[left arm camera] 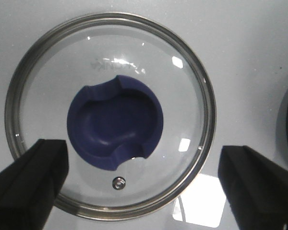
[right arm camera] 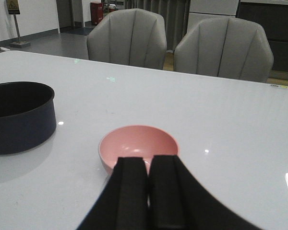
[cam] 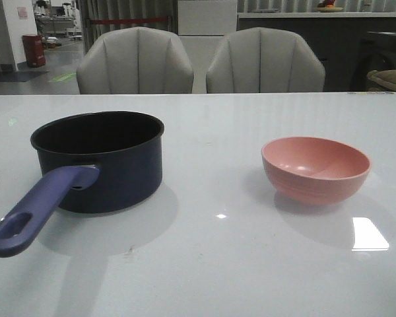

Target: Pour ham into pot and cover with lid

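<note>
Ham is nowhere we can see; the pot [cam: 105,162] sits toward the worktop's [cam: 211,264] left edge. Our left fingers [left arm camera: 31,187] hang wide apart over the lid [left arm camera: 110,115], and our right fingers [right arm camera: 134,191] are pressed together near the pink bowl [cam: 315,168].

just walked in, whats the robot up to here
Nothing is being held yet. The left gripper hangs open over the lid, which lies flat on the table. The right gripper is shut, just short of the pink bowl. The pot stands uncovered.
</note>
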